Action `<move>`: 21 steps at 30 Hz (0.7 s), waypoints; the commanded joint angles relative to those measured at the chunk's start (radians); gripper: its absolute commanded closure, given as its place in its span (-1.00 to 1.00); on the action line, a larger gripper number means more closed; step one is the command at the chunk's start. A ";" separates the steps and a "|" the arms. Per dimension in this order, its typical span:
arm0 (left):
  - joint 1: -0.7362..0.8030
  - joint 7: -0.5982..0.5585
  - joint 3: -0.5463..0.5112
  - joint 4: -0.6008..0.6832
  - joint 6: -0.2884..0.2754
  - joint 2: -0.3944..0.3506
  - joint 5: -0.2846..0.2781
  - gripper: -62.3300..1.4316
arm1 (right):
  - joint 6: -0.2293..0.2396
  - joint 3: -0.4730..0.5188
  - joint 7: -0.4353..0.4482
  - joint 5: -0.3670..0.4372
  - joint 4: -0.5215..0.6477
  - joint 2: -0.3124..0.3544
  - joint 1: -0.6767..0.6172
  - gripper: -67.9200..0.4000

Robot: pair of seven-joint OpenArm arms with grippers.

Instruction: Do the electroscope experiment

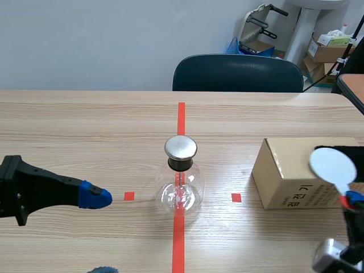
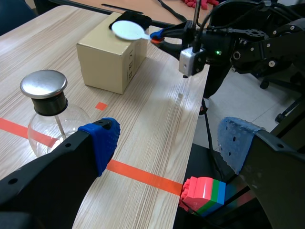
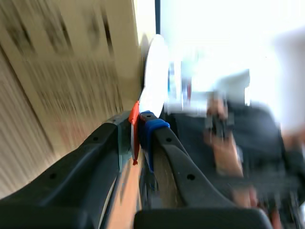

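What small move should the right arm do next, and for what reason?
Probably carry the white disc toward the metal cap of the electroscope. The right gripper is shut on its handle, but the disc hangs by the cardboard box, apart from the cap.

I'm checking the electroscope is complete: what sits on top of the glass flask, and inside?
A round metal cap on a black stopper tops the glass flask. Inside, a thin rod hangs down; whether leaves hang at its end cannot be told.

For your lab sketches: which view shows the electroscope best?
The scene view: the electroscope stands whole, cap and flask unobstructed. The left wrist view hides part behind a finger; the right wrist view misses it.
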 commanded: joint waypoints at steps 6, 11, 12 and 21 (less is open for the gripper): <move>0.002 -0.018 0.001 0.023 -0.003 0.003 0.000 -0.46 | -0.006 0.006 -0.304 0.026 0.008 0.007 0.001 0.96; 0.002 -0.018 0.001 0.023 -0.003 0.003 0.000 -0.46 | -0.007 0.006 -0.057 0.014 0.008 0.007 0.001 0.96; 0.002 -0.018 0.001 0.023 -0.003 0.003 0.000 -0.46 | -0.008 0.006 -0.037 0.014 0.008 0.006 0.001 0.96; 0.002 -0.018 0.001 0.023 -0.003 0.003 0.000 -0.46 | -0.010 0.006 -0.241 0.019 0.008 0.009 0.001 0.96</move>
